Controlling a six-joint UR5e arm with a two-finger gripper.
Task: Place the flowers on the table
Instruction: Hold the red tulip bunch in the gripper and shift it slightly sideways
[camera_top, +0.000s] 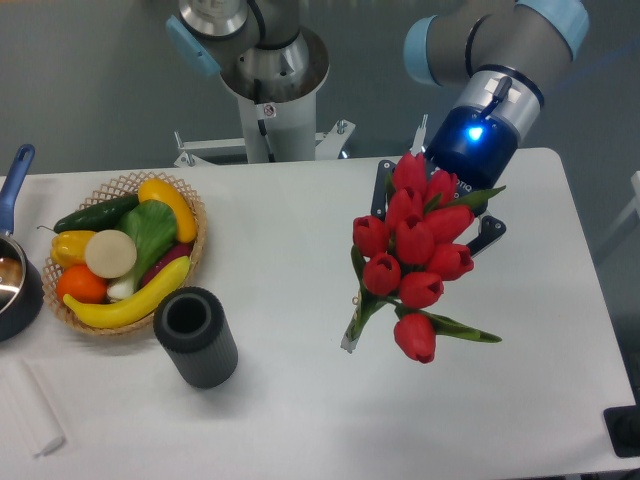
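Camera view from the front shows the flowers (415, 255), a bunch of red tulips, hanging over the right half of the table (300, 400), heads spread toward the near edge and the bound stem ends pointing down-left, perhaps clear of the surface or perhaps just touching it; I cannot tell which. My gripper (440, 205) sits behind the blooms near the far right corner, and its dark fingers show on either side of the bunch, so I judge I have hold of it, though the tulips hide how wide my jaws stand. The carrying looks done; lowering the bunch flat and letting go remain. Well apart, toward the left edge, stand a basket of produce (125, 250), a dark cylinder (195, 335) and a pan (15, 280).
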